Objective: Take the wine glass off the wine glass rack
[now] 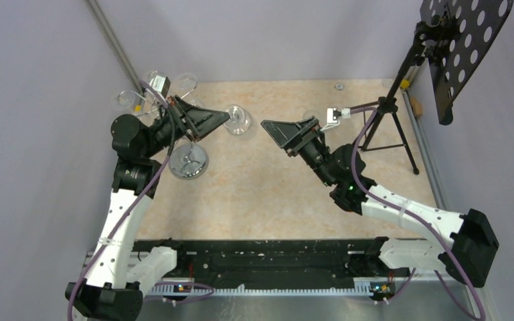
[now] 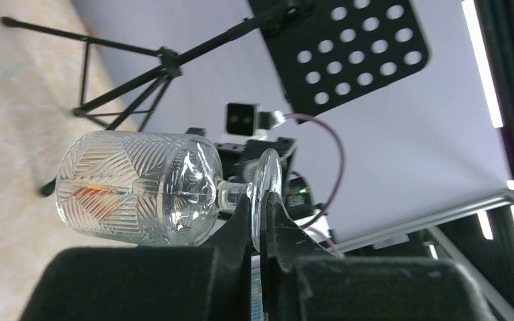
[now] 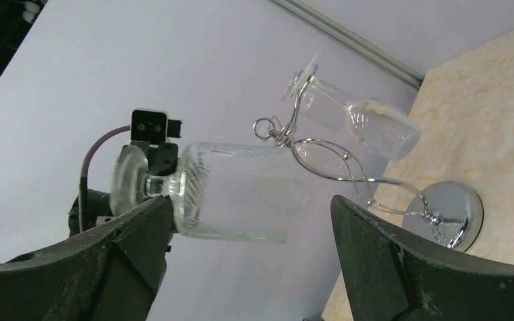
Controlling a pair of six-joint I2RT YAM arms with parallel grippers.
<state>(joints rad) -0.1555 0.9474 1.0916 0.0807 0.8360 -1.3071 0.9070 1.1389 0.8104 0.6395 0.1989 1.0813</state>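
The chrome wine glass rack [image 1: 174, 107] stands at the far left on its round mirrored base [image 1: 188, 160]. My left gripper [image 1: 226, 118] is shut on the foot of a cut-pattern wine glass [image 1: 239, 120] and holds it upside down in the air, to the right of the rack and apart from it. In the left wrist view the fingers [image 2: 241, 227] pinch the glass's foot [image 2: 268, 194], and the bowl [image 2: 140, 187] points left. My right gripper [image 1: 266, 126] is open and empty, facing the glass from the right. In the right wrist view the held glass [image 3: 234, 194] and the rack [image 3: 348, 174] both show.
Other glasses hang on the rack [image 1: 128, 100], one clear in the right wrist view [image 3: 361, 120]. A black tripod music stand [image 1: 465, 47] stands at the far right, its legs [image 1: 388, 130] on the table. Grey walls close the left and back.
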